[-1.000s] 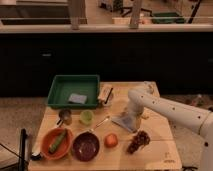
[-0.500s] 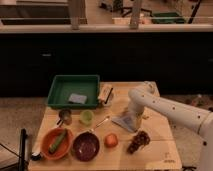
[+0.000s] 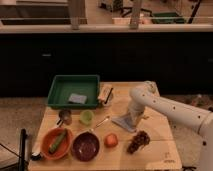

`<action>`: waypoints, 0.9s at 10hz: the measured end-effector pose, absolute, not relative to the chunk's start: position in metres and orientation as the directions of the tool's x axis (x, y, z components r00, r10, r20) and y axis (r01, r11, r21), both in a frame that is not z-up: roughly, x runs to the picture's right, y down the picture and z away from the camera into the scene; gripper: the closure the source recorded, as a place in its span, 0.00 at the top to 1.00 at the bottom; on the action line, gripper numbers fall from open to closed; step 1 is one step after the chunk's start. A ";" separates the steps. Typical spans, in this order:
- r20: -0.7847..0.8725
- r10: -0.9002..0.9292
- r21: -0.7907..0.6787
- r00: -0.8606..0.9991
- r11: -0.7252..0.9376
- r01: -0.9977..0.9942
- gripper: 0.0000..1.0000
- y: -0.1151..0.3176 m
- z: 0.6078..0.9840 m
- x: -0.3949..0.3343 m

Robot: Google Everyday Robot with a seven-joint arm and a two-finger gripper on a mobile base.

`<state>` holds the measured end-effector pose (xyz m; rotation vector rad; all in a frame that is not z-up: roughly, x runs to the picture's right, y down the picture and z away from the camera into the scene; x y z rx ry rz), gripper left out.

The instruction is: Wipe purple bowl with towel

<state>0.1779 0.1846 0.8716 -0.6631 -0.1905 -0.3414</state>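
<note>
The purple bowl [image 3: 86, 146] sits empty near the front edge of the wooden table [image 3: 157, 150]. A grey towel [image 3: 121, 123] lies flat on the table, right of the middle and behind the bowl. My gripper [image 3: 132, 121] hangs from the white arm [image 3: 165, 107], which reaches in from the right. It points down at the towel's right edge and touches it or hovers just above it. The towel is about a bowl's width away from the purple bowl.
A green tray [image 3: 55, 91] with a grey pad [image 3: 77, 98] stands at the back left, with a brush [image 3: 105, 93] beside it. An orange bowl [image 3: 48, 147] holding a green vegetable [image 3: 59, 141], an orange fruit [image 3: 111, 140], grapes [image 3: 138, 141], a green cup [image 3: 86, 117] and a spoon [image 3: 100, 122] surround the purple bowl.
</note>
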 end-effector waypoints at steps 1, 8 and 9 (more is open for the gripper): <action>0.278 -0.249 -0.568 0.928 0.736 0.368 0.33 0.184 0.871 0.181; 0.324 -0.282 -0.552 0.903 0.719 0.422 0.74 0.183 0.868 0.164; 0.333 -0.287 -0.551 0.898 0.714 0.432 0.79 0.182 0.868 0.161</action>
